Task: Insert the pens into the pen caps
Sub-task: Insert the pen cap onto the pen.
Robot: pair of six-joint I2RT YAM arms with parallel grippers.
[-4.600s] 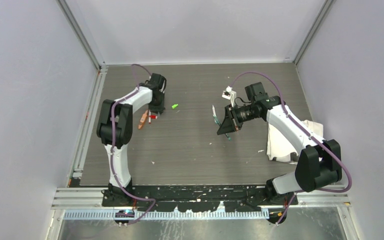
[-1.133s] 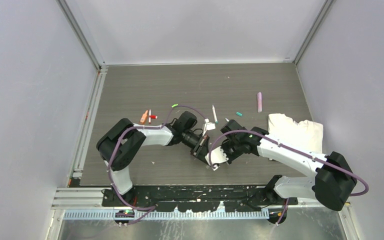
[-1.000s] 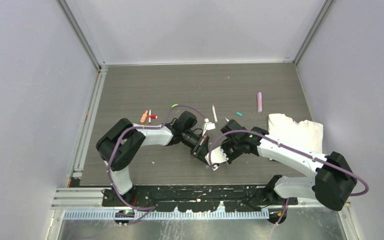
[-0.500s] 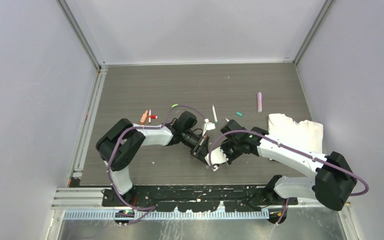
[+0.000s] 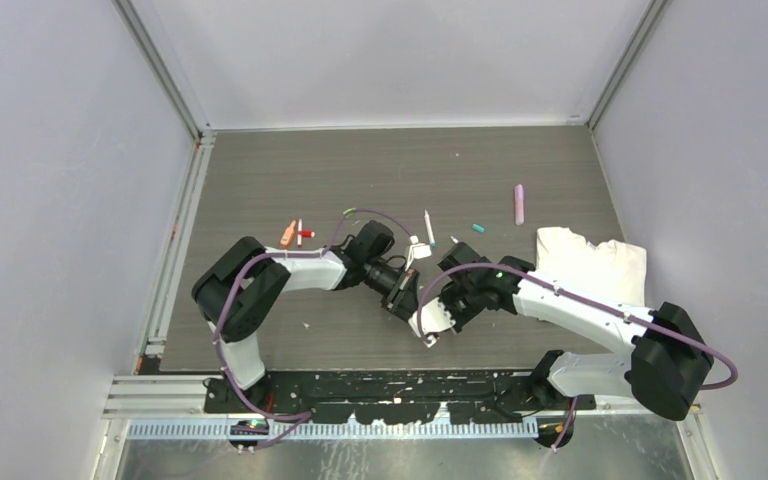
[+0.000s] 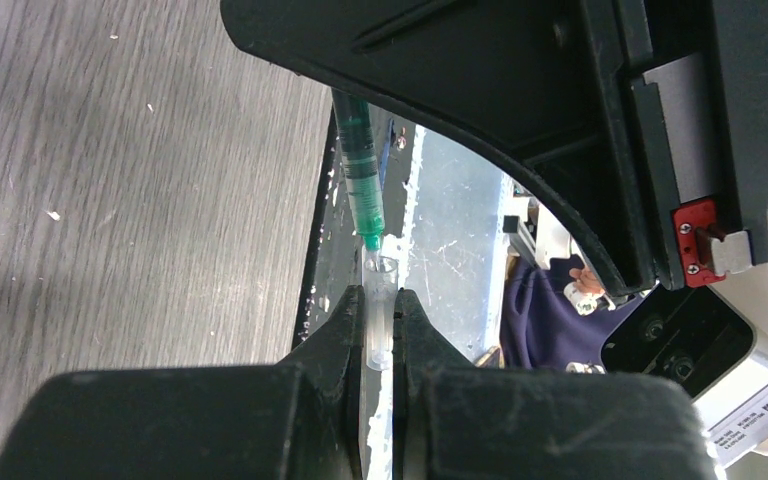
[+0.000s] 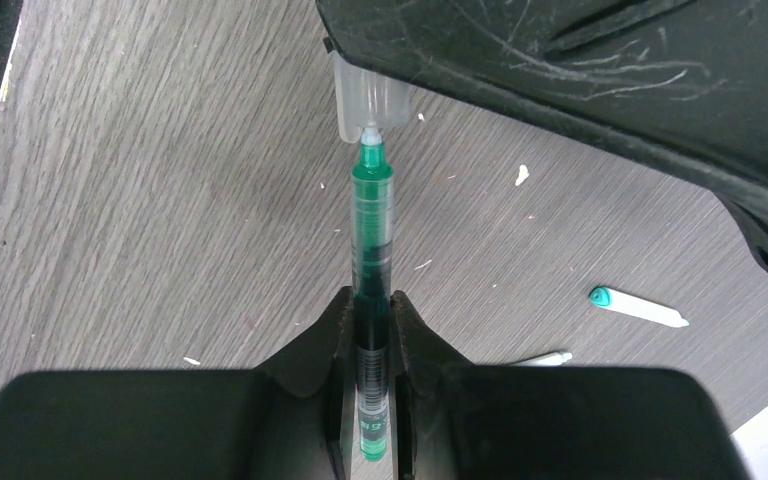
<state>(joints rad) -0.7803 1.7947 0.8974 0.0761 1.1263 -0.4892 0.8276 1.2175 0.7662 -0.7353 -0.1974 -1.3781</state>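
Note:
My left gripper (image 6: 380, 298) is shut on a small clear pen cap (image 6: 380, 322), whose open mouth sticks out past the fingertips. My right gripper (image 7: 370, 300) is shut on a dark green pen (image 7: 370, 235), which points straight out. The pen's tip sits at the mouth of the pen cap (image 7: 364, 104), in line with it. In the top view the two grippers meet nose to nose at the table's middle front, the left gripper (image 5: 401, 298) facing the right gripper (image 5: 430, 318). The green pen (image 6: 359, 170) shows in the left wrist view coming down onto the cap.
Loose on the table behind lie an orange cap (image 5: 287, 234), a red-ended piece (image 5: 304, 233), a green cap (image 5: 349, 212), a white pen (image 5: 428, 226), a teal-ended pen (image 7: 640, 308) and a pink piece (image 5: 519, 204). A white cloth (image 5: 590, 265) lies at the right.
Both arms came from the far half of the table to the middle front and now face each other. Over the last half second the right gripper edged slightly toward the left one.

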